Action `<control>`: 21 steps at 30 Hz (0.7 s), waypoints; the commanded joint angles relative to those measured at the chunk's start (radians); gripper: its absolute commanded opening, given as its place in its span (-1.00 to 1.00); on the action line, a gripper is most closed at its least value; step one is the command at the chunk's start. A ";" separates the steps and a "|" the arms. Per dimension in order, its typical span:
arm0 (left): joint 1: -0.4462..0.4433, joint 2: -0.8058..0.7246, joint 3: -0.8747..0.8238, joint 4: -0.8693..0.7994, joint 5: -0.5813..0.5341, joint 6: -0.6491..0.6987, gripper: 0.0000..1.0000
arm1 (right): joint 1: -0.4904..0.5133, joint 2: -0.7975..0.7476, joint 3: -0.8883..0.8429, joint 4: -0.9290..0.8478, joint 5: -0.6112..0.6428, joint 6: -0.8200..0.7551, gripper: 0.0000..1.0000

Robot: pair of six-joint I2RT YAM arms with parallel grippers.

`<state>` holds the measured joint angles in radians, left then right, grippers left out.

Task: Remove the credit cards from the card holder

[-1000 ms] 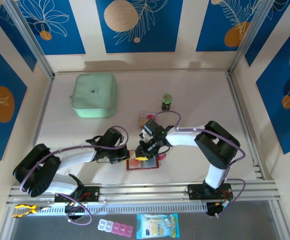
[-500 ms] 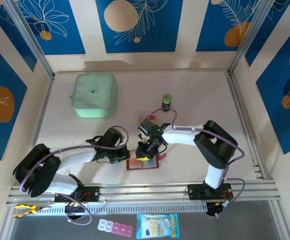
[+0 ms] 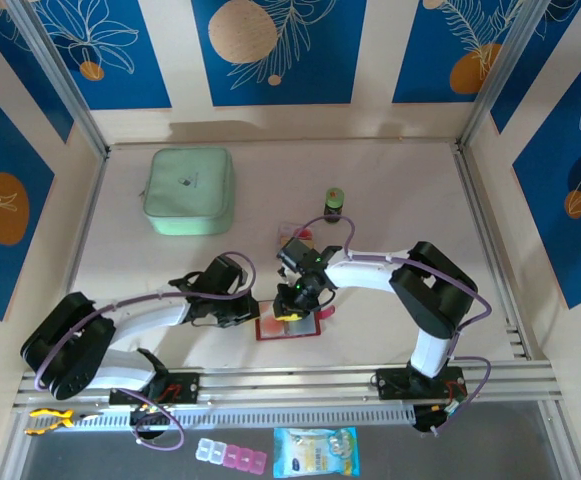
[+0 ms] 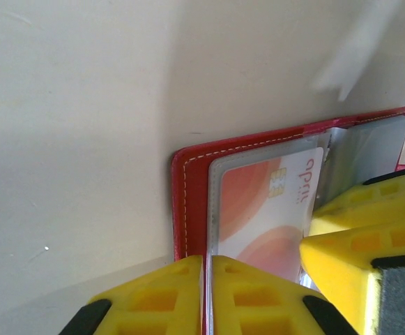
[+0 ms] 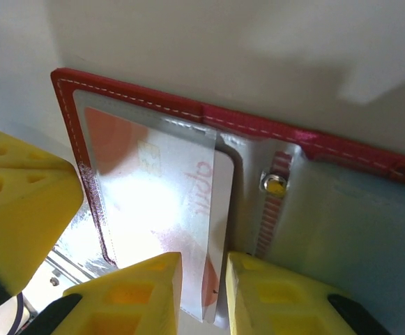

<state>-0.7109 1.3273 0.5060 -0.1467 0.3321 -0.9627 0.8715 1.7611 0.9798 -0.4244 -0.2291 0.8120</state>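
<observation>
The card holder (image 3: 288, 328), a dark-red wallet, lies open and flat near the table's front. Its stitched red border (image 4: 188, 202) (image 5: 132, 98) frames clear sleeves. A white and reddish-orange credit card (image 4: 265, 202) (image 5: 153, 188) sits in the left sleeve, its right edge poking out of the sleeve mouth. My left gripper (image 3: 253, 312) (image 4: 207, 293) is shut on the holder's left edge, pinning it. My right gripper (image 3: 292, 306) (image 5: 203, 293) stands over the holder with its jaws narrowly open, and the card's protruding edge and the sleeve lip lie in the gap.
A mint-green pouch (image 3: 190, 190) lies at the back left and a small green-capped bottle (image 3: 334, 203) stands behind the holder. A pink-tinted clear item (image 3: 293, 234) lies just behind the right wrist. Off the table's front edge are a pill organiser (image 3: 232, 455) and a packet (image 3: 316, 450).
My right wrist has shifted a little to the left over the holder, and its jaws have parted slightly. The left gripper has stayed clamped on the holder's edge.
</observation>
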 commanded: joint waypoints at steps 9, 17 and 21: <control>0.003 0.050 0.012 -0.004 0.014 0.019 -0.79 | 0.006 -0.051 -0.019 0.005 -0.012 0.014 -0.50; 0.002 0.049 0.015 -0.031 0.002 0.027 -0.76 | 0.007 -0.038 -0.020 0.030 -0.035 0.022 -0.50; 0.003 0.050 0.014 -0.033 0.002 0.029 -0.76 | 0.007 -0.018 -0.019 0.038 -0.044 0.023 -0.52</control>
<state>-0.7109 1.3647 0.5064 -0.1390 0.3328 -0.9592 0.8715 1.7412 0.9726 -0.3943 -0.2405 0.8207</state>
